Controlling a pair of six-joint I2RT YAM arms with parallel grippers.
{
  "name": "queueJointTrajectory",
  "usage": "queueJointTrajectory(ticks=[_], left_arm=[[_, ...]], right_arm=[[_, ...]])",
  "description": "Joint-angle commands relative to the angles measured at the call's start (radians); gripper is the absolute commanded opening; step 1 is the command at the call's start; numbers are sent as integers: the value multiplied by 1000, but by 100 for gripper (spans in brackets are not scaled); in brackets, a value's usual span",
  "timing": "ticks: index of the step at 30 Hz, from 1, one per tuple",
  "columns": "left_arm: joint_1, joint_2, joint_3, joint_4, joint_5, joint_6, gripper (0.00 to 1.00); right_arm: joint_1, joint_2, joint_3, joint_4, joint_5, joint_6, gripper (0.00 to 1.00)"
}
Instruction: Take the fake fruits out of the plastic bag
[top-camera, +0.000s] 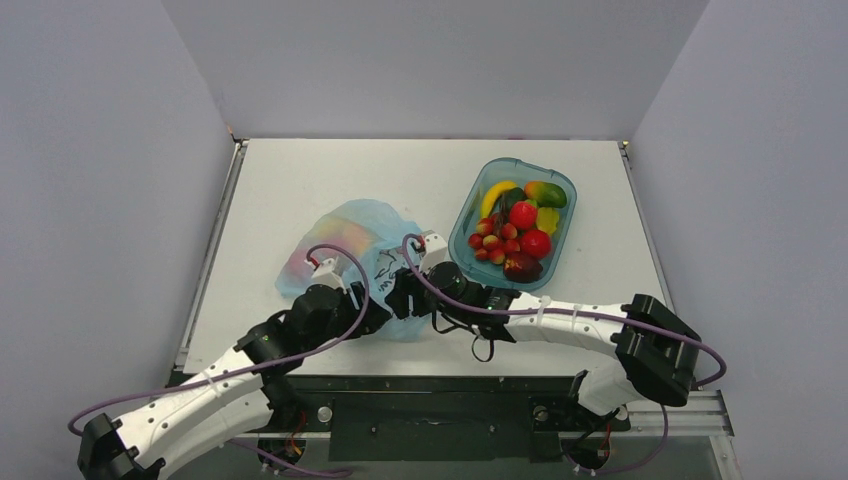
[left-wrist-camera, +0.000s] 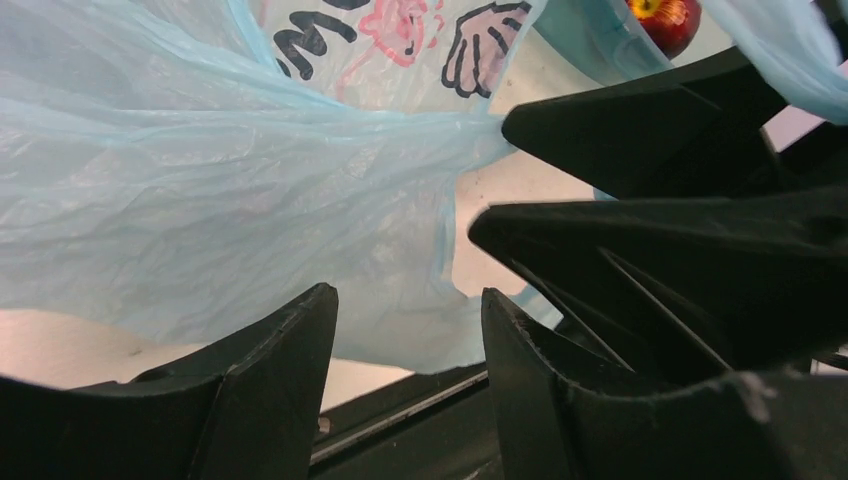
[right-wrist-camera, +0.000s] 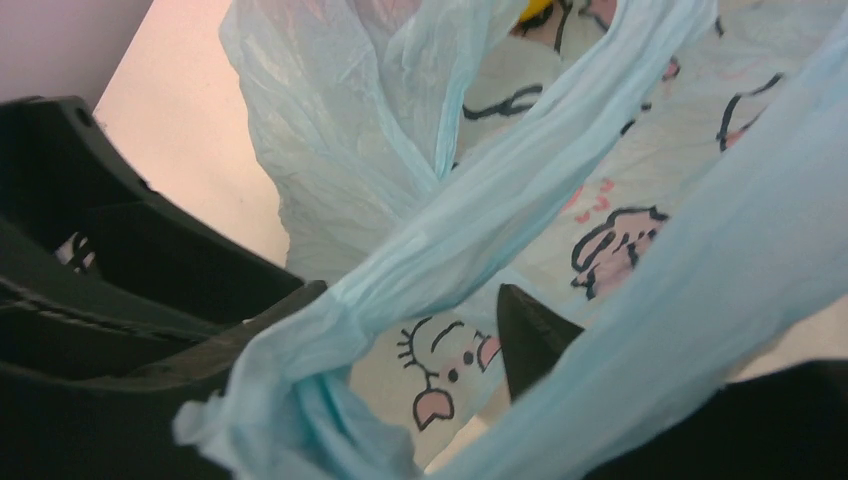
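Stage of work: opening of the plastic bag (top-camera: 345, 240); no fruit is in hand. The bag lies crumpled on the desk (top-camera: 330, 170), left of centre and toward the near edge. The fake fruits (top-camera: 320, 252) show only as faint pink and yellow shapes through the film at its far-left part, so extraction is judged not yet begun. Both grippers meet at the bag's near-right end. The left gripper (left-wrist-camera: 405, 350) has its fingers spread, with bag film just beyond the tips and nothing pinched between them. The right gripper (right-wrist-camera: 405, 330) is likewise spread; a twisted handle strap (right-wrist-camera: 470, 240) runs across its gap and drapes over one finger, hooked rather than clamped as far as can be told. Next move, in my judgement: one gripper must close on a handle or the rim and hold the mouth apart while the other reaches in toward the far left. Obstructions: loose crinkled film hides most of the fruits from both wrist views, and the two grippers sit close enough to foul each other. A teal tub (top-camera: 455, 235) stands just right of the bag, holding a banana (top-camera: 495, 195), a mango (top-camera: 548, 193), strawberries (top-camera: 492, 242) and red fruits (top-camera: 523, 215), near the right arm.
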Motion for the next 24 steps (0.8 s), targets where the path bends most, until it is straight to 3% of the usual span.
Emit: queueJointTrajectory(ticks=[1, 3, 6, 8, 9, 11, 16, 20, 24], left_arm=[[10, -100, 161, -207, -9, 50, 53], [19, -145, 236, -294, -12, 74, 57], [26, -176, 357, -414, -57, 92, 59], [28, -161, 442, -469, -82, 113, 59], [28, -136, 494, -492, -86, 130, 59], [29, -76, 563, -521, -82, 155, 59], [81, 97, 691, -569, -73, 226, 59], [335, 268, 720, -487, 216, 322, 53], [383, 431, 750, -410, 214, 441, 59]], right_arm=[[39, -29, -38, 170, 139, -114, 44], [42, -52, -74, 206, 126, -148, 33], [43, -99, -87, 202, 112, -201, 28], [43, -126, -75, 136, 136, -212, 36], [43, -143, -65, 87, 151, -212, 51], [34, -146, -57, 46, 99, -228, 69], [1, -97, -54, 47, -18, -395, 79], [-26, -74, -80, 118, -134, -427, 82], [-12, -40, -81, 115, -133, -483, 82]])
